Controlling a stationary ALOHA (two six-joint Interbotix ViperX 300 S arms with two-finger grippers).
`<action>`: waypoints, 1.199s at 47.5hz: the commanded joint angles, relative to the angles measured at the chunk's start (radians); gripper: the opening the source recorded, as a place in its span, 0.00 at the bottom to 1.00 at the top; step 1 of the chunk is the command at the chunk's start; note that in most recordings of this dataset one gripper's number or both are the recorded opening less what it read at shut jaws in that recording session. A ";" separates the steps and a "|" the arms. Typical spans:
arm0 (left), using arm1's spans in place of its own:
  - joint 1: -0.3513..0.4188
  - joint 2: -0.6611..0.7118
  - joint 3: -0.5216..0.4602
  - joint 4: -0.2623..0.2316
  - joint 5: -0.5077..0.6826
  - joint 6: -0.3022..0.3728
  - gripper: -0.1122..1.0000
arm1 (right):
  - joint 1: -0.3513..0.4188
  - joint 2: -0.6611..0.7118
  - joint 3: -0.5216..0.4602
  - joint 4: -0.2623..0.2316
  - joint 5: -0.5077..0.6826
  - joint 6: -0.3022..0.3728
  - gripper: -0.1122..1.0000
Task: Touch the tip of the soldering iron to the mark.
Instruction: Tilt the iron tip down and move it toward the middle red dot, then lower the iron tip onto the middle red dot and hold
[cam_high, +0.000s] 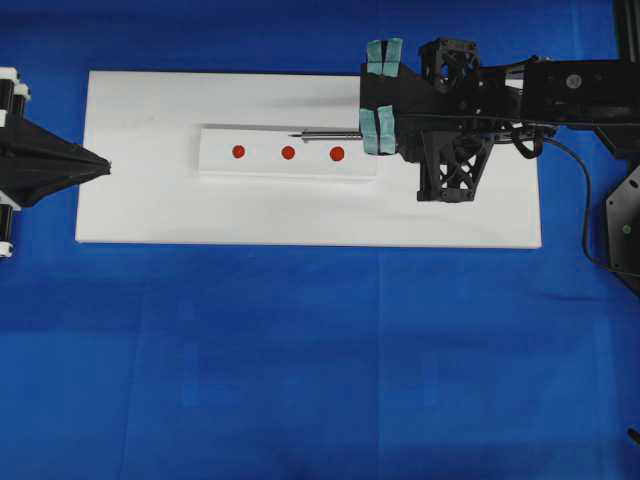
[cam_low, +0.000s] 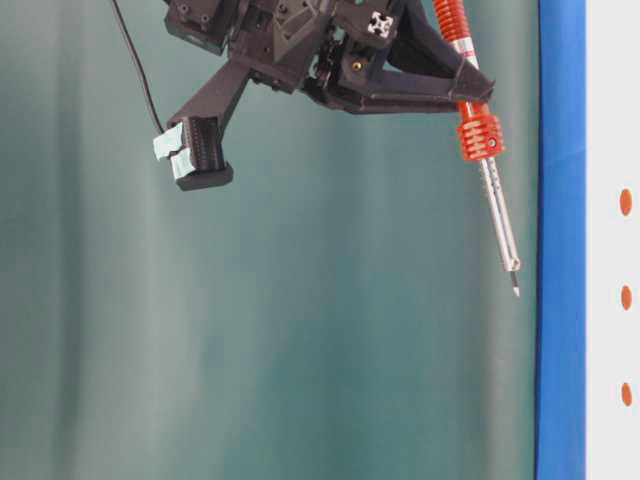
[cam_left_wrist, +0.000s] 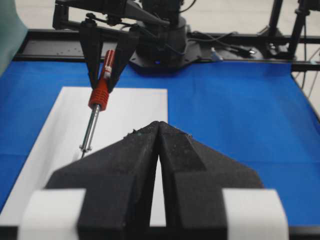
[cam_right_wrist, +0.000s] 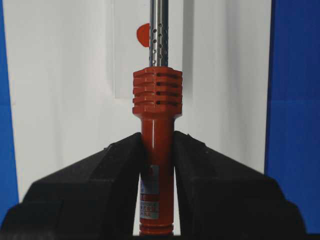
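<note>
The soldering iron (cam_right_wrist: 157, 95), with its red-orange handle and ribbed collar, is clamped between the fingers of my right gripper (cam_right_wrist: 157, 150). From above, its silver shaft (cam_high: 330, 134) points left over a white strip (cam_high: 215, 165) that carries three red marks (cam_high: 288, 153). The dark tip lies just beyond the middle mark. In the table-level view the tip (cam_low: 516, 290) hangs off the board without touching it. One red mark (cam_right_wrist: 143, 35) peeks out left of the shaft. My left gripper (cam_high: 105, 166) rests shut and empty at the board's left edge, and its fingers (cam_left_wrist: 175, 150) meet in its wrist view.
The strip lies on a white board (cam_high: 150, 215) on a blue table cover (cam_high: 320, 360). The iron's black cord (cam_high: 588, 210) trails off to the right. The right arm's base and a black frame (cam_left_wrist: 160, 45) stand beyond the board's far end.
</note>
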 joint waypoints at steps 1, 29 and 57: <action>0.000 0.003 -0.011 0.000 -0.011 0.002 0.10 | 0.002 -0.012 -0.029 0.002 -0.006 0.002 0.16; -0.002 0.005 -0.011 0.000 -0.014 0.000 0.10 | 0.003 0.112 -0.132 0.002 -0.011 0.002 0.16; -0.002 0.005 -0.009 0.000 -0.009 0.000 0.10 | 0.002 0.330 -0.261 0.002 -0.020 0.000 0.16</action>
